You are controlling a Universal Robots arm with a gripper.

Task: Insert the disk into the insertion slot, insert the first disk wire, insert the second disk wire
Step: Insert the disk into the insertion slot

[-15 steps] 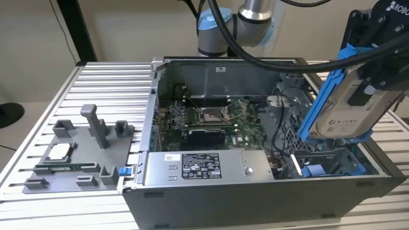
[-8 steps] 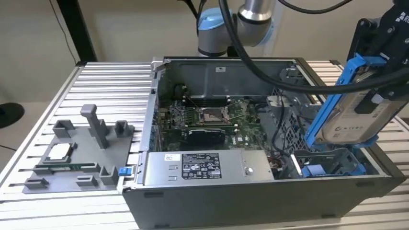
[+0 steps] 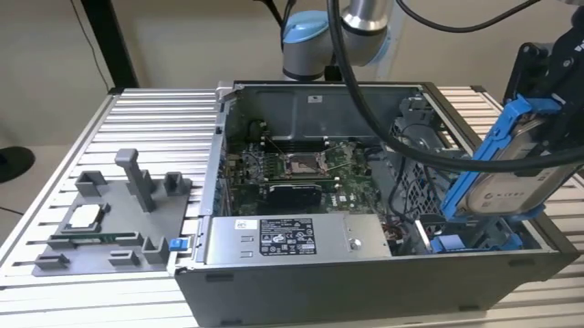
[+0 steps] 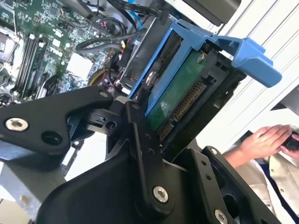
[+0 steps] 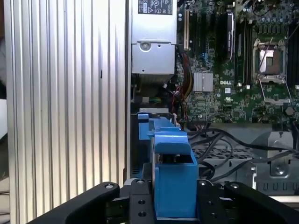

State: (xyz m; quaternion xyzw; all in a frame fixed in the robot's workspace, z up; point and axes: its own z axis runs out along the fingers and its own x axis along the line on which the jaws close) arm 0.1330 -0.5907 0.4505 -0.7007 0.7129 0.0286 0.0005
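End effector (image 5: 170,189) clamped on the disk (image 3: 511,191), blue frame and all.
It hangs tilted above the insertion slot (image 3: 461,240), at the exterior view's right of the open computer case (image 3: 365,287) on the worktop (image 3: 146,116).

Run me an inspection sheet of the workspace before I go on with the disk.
Surface: ribbed metal table with the open computer case on it.
Job's things: disk in its blue carrier, held tilted above the case, not in the insertion slot.
Clutter: grey fixture plate on the exterior view's left; power-supply box inside the case.
Grippers: pincer shut on the disk.
Cables: black cables drape from the arm over the case; loose wires near the slot.
Surroundings: a person's hand past the table's edge.
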